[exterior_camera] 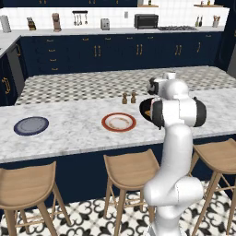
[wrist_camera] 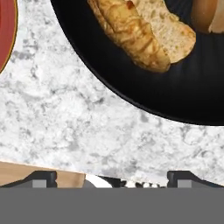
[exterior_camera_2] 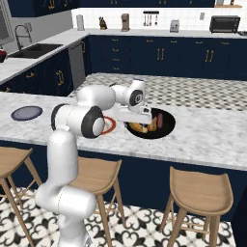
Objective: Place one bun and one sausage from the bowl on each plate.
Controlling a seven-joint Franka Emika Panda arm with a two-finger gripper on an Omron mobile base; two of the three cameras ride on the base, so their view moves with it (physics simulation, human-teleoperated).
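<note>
Two-finger gripper [wrist_camera: 112, 177] wide open, nothing held, hovering over near rim of wide black bowl [exterior_camera_2: 166, 128] on marble counter [exterior_camera: 73, 129]. Golden split bun [wrist_camera: 140, 33] in bowl. Red-rimmed plate [exterior_camera: 119, 122] just beside; blue-grey plate [exterior_camera: 31, 125] well apart.

I'm looking at a home kitchen — rendered, but plainly domestic. A long marble-topped surface [exterior_camera: 73, 133] runs across in front of me, an island or breakfast bar with wooden stools [exterior_camera: 131, 171] tucked under its near side. Behind it stand navy cabinets [exterior_camera: 115, 53] with brass handles under a white tiled wall. On the back counter beyond the surface sit a toaster oven [exterior_camera: 146, 21], a toaster [exterior_camera: 105, 24] and a knife block [exterior_camera: 31, 23] — and a sink [exterior_camera_2: 31, 49] with a curved tap lies off to its left. Patterned tile covers the floor [exterior_camera_2: 144, 226] below the stools.
</note>
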